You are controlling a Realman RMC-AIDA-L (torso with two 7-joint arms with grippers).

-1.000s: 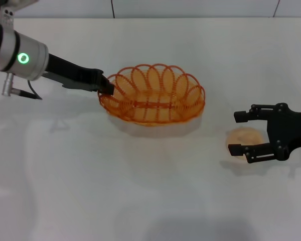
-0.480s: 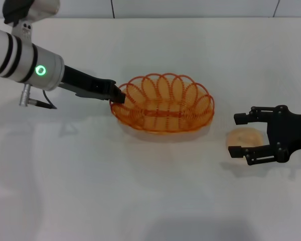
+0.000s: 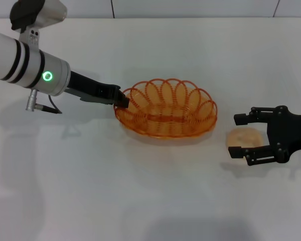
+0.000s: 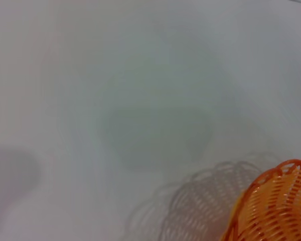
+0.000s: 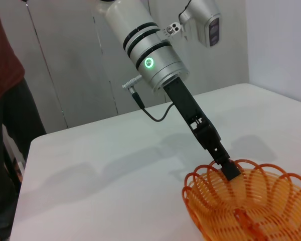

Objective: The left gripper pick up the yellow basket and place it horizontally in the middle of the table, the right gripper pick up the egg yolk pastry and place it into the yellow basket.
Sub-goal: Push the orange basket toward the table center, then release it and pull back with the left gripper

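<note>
Left gripper (image 3: 123, 102) jaws seemingly clamped on yellow basket (image 3: 166, 115) rim – right gripper (image 3: 237, 134) jaws wide, straddling egg yolk pastry (image 3: 244, 137)

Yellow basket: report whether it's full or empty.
Empty. The head view shows only bare woven strands inside the yellow basket; the egg yolk pastry lies on the table between the right gripper fingers.

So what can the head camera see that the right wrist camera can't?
Only the head view shows the pastry and the right gripper, jaws open around it. Only the right wrist view shows a person standing beside the table. Both show the basket on the white table, with the left gripper shut on its rim.
</note>
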